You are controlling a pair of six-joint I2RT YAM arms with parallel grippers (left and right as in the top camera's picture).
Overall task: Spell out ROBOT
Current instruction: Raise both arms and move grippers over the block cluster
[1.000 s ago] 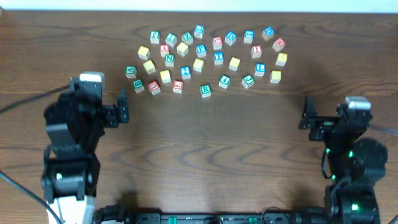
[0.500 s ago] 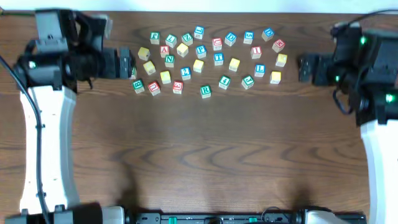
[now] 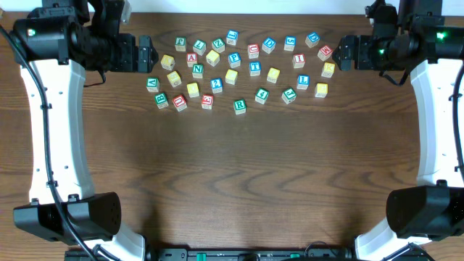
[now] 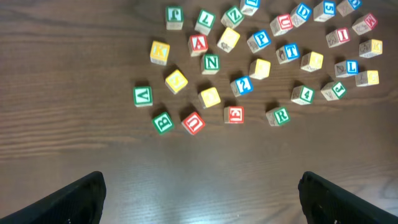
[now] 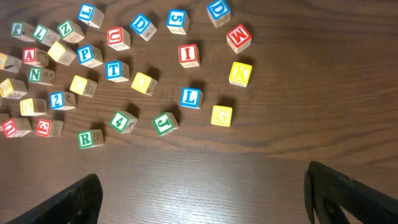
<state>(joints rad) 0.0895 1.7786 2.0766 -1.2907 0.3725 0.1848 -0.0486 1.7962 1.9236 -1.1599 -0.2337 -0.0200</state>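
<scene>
The cubes lie in a loose cluster at the far middle of the table. The green-letter R cube (image 3: pixel 239 105) sits at the cluster's near edge, also in the left wrist view (image 4: pixel 280 116) and the right wrist view (image 5: pixel 86 139). The green-letter B cube (image 3: pixel 161 100) (image 4: pixel 163 122) is at the near left. The blue-letter T cube (image 3: pixel 254 67) (image 4: pixel 289 53) (image 5: pixel 114 70) is mid-cluster. Plain yellow cubes (image 3: pixel 231 75) (image 3: pixel 273 74) lie beside the T. My left gripper (image 3: pixel 146 54) (image 4: pixel 202 199) is open and empty at the cluster's left. My right gripper (image 3: pixel 344 52) (image 5: pixel 202 199) is open and empty at its right.
Several other cubes lie mixed in: red-letter ones such as U (image 4: pixel 193 122) and M (image 5: pixel 239 38), a green N (image 4: pixel 211 63), a blue L (image 5: pixel 191 97), a blue P (image 4: pixel 261 40). The near half of the wooden table (image 3: pixel 239 181) is bare.
Both arms have swung forward from the table's sides to the far corners. Their grippers now flank the cluster. The cubes have not moved.
</scene>
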